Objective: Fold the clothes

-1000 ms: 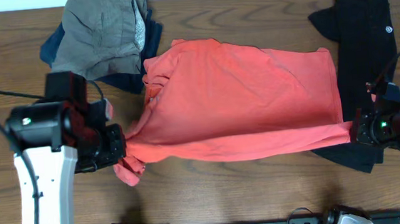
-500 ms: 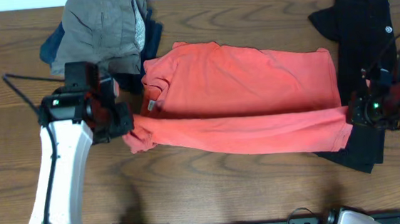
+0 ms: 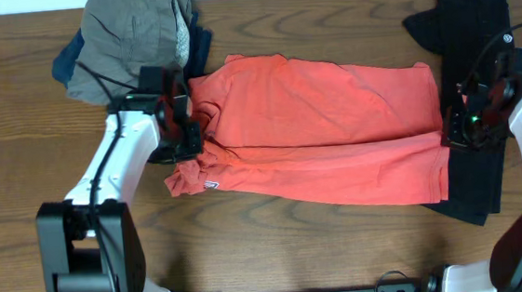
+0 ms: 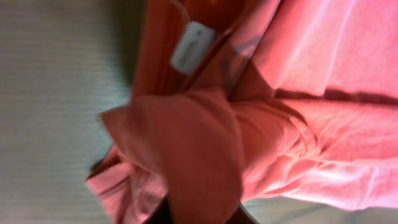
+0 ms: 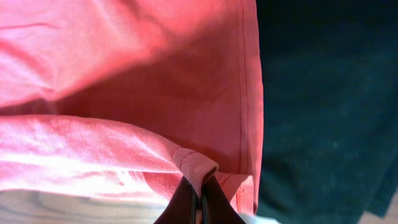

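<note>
The coral-red T-shirt [image 3: 325, 127] lies across the middle of the table, its front part folded up over itself. My left gripper [image 3: 184, 143] is starting to open on the shirt's left end near the collar; the left wrist view shows bunched coral fabric [image 4: 205, 155] and a white neck label [image 4: 191, 46]. My right gripper [image 3: 454, 131] is shut on the shirt's right hem, pinched as a fold between the fingertips [image 5: 200, 183]. The black shirt [image 3: 472, 45] lies at the right, under my right gripper. The grey-khaki piece [image 3: 131, 40] lies on the navy piece [image 3: 199, 48] at the back left.
The brown wooden table [image 3: 278, 247] shows in front of the shirt. The black shirt [image 5: 323, 106] fills the right side of the right wrist view.
Both grippers have moved away from me with the shirt's front edge, folding it up over the shirt's body. The fold line now sits at mid-shirt.
</note>
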{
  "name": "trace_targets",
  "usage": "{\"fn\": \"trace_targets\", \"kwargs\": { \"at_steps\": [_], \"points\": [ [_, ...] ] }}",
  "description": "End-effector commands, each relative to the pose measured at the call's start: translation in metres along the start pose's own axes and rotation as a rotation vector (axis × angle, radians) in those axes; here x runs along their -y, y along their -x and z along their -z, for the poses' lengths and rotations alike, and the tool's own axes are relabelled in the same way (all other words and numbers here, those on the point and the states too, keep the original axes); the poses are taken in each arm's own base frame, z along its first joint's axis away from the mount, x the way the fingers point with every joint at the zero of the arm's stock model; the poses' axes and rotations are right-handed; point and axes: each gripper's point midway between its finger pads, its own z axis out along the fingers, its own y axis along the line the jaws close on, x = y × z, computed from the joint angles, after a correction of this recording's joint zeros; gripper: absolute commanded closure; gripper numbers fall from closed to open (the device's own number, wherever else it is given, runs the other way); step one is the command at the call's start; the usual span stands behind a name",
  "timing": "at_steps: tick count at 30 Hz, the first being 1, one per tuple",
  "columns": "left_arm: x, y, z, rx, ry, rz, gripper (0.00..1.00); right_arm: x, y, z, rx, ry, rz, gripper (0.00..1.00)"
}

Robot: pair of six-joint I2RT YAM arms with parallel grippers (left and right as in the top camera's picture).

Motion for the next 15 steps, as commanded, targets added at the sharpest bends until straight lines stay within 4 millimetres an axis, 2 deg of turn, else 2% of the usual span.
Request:
{"fn": "trace_targets", "kwargs": {
  "at_steps": [1, 2, 3, 4, 5, 7, 10, 15],
  "points": [
    [-0.002, 0.002, -0.008, -0.004, 0.019, -0.013, 0.57, 0.006, 0.003, -0.015, -0.026, -0.007, -0.037, 0.81],
    [-0.004, 0.003, -0.008, 0.002, 0.029, -0.014, 0.37, 0.007, 0.004, -0.018, -0.03, -0.007, -0.038, 0.6],
    [-0.007, 0.005, -0.007, 0.01, 0.049, -0.015, 0.24, 0.008, 0.005, -0.02, -0.034, -0.008, -0.035, 0.38],
    [-0.009, 0.006, -0.006, 0.014, 0.062, -0.015, 0.16, 0.008, 0.006, -0.022, -0.035, -0.007, -0.027, 0.22],
    [-0.011, 0.007, -0.004, 0.014, 0.073, -0.015, 0.13, 0.008, 0.007, -0.023, -0.033, -0.007, -0.022, 0.15],
    [-0.014, 0.01, 0.007, 0.019, 0.105, -0.015, 0.08, 0.008, 0.011, -0.02, -0.019, -0.007, -0.018, 0.09],
    [-0.014, 0.02, 0.029, 0.047, 0.13, -0.025, 0.03, 0.003, 0.025, -0.005, 0.021, 0.004, -0.009, 0.07],
    [0.006, 0.047, 0.075, 0.13, 0.116, -0.086, 0.02, -0.008, 0.057, 0.041, 0.117, 0.008, 0.045, 0.06]
  ]
}}
